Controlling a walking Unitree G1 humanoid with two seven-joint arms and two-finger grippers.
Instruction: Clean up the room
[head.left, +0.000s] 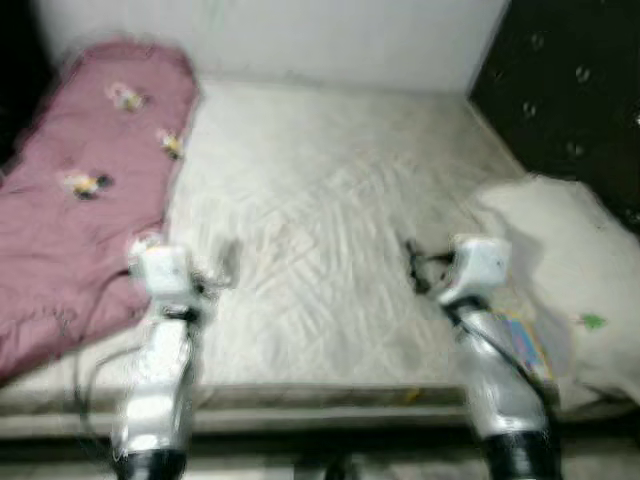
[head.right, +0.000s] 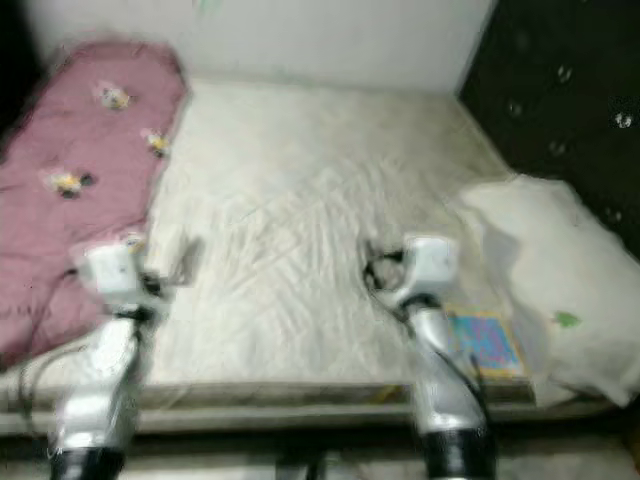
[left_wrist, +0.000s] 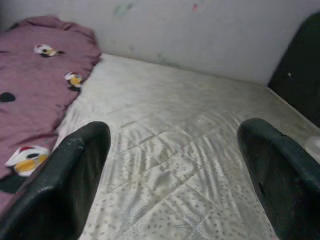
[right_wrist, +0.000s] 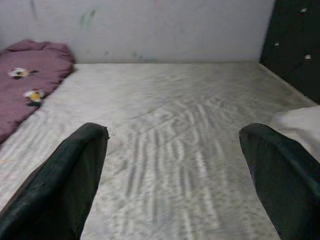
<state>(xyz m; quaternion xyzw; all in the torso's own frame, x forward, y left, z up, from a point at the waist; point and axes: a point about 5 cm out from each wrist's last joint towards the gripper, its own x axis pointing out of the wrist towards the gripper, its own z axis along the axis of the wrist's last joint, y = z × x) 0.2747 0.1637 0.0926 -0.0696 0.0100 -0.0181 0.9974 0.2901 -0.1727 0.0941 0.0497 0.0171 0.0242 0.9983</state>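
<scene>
Closest to the robot, two silver arms reach out over the near edge of a bed (head.left: 330, 390). The left gripper (left_wrist: 172, 165) hangs over the near left part of the mattress with its two black fingers (left_wrist: 75, 175) spread wide and nothing between them. The right gripper (right_wrist: 172, 165) hangs over the near right part, also spread wide and holding nothing.

Just beside the right arm, on the right, a small flat book (head.right: 482, 345) with a bright blue and pink cover lies near the bed's edge. The picture is too blurred to read any words on it. Next to the book, a big white pillow (head.left: 570, 270) with a small green mark sits at the right side of the bed.

On the left side lies a pink blanket (head.left: 80, 190) with little yellow and white patches, running from near to far. The middle of the white wrinkled mattress (head.left: 330, 210) is bare.

Farther back stands a pale wall (head.left: 300, 35). At the far right is a dark padded headboard (head.left: 570, 90) with buttons.
</scene>
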